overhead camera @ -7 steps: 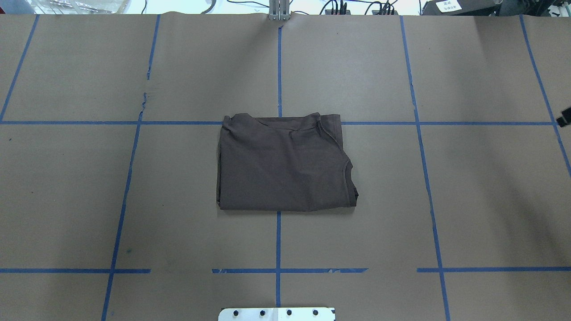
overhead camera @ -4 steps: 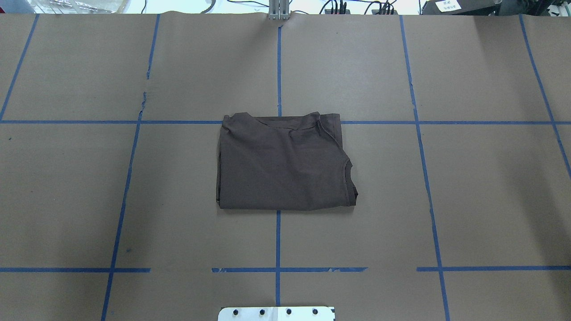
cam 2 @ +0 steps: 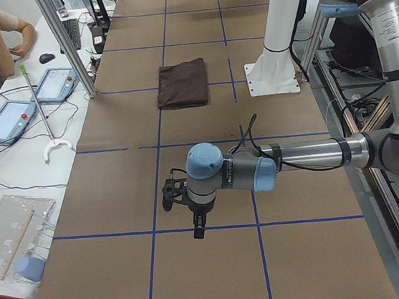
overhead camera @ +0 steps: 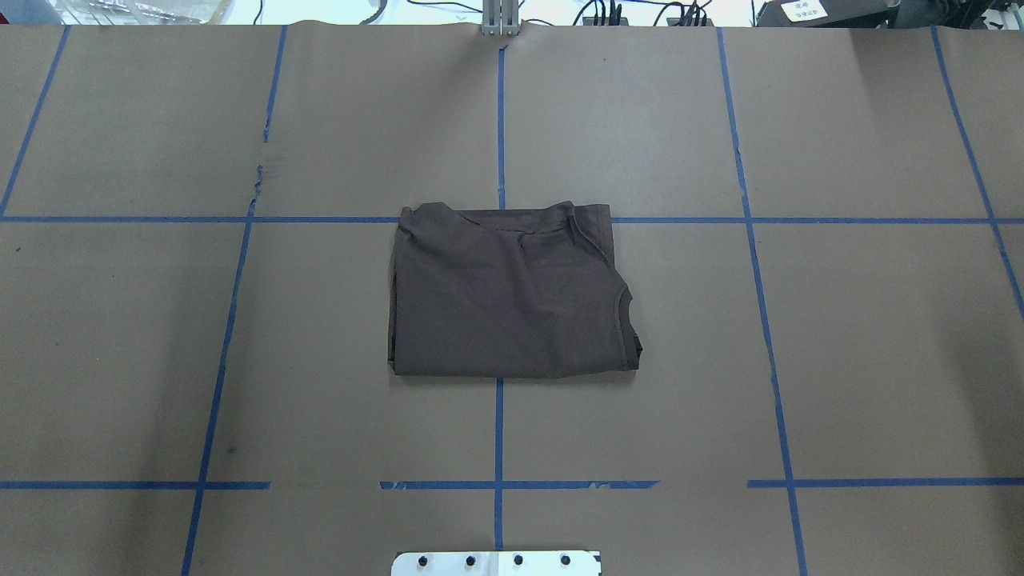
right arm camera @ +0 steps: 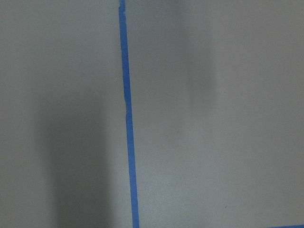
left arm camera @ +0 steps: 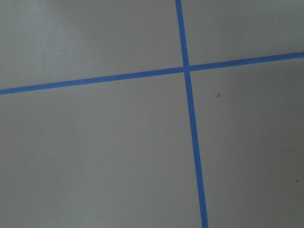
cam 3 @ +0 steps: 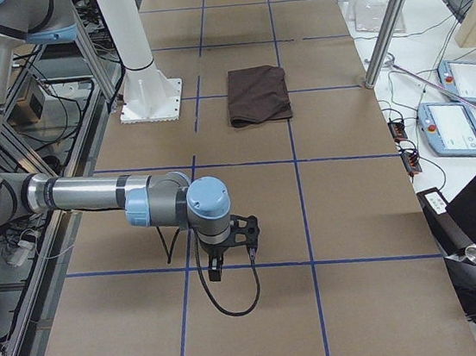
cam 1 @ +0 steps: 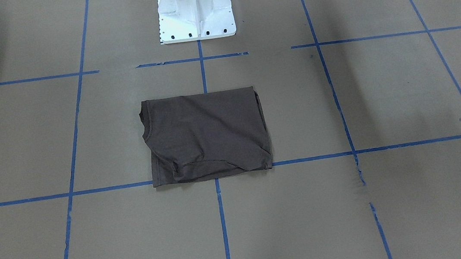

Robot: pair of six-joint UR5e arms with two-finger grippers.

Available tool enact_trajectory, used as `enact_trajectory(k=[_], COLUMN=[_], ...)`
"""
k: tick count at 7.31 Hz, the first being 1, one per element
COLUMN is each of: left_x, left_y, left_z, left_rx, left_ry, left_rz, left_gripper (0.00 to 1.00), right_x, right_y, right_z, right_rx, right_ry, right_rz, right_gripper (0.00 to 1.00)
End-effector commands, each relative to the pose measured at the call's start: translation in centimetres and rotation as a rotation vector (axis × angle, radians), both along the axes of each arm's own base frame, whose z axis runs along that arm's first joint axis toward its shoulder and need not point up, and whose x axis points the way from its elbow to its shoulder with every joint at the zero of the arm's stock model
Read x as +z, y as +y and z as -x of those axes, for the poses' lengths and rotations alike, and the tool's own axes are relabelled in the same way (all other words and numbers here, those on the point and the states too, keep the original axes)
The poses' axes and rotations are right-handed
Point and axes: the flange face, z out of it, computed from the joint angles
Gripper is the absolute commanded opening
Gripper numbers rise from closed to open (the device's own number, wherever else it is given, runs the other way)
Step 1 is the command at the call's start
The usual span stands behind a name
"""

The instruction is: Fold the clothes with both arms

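OK, folded brown T-shirt [overhead camera: 508, 292] lies well apart from left gripper [cam 2: 197, 225] and right gripper [cam 3: 215, 268]. Neither touches it. Can't tell how far either's fingers are open.

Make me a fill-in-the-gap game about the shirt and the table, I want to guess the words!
The folded T-shirt is dark ____ in colour.
The tape lines on the table are ____.
The robot's bolted pedestal is ____.
Missing words: brown, blue, white.
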Motion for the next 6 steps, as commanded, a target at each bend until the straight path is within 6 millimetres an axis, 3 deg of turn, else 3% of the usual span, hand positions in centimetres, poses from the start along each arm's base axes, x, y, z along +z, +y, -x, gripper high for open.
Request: enact_trajectory(k=[1, 6], left_x=[0.57, 1.22], left_y=[-0.45, 0.1], left_z=[-0.23, -0.28], left_rx=[0.007, 0.008], left_ry=[-0.016, -0.002], left_rz=[0.013, 0.034], left_gripper=[1.0, 1.0], right_x=[0.5, 0.47], right_y=[0.34, 0.5], right_z=[-0.11, -0.05], right_rx=[-0.004, -0.002], right_ry=[0.007, -0.001], right_rz=[0.011, 0.008], right_gripper=[1.0, 1.0])
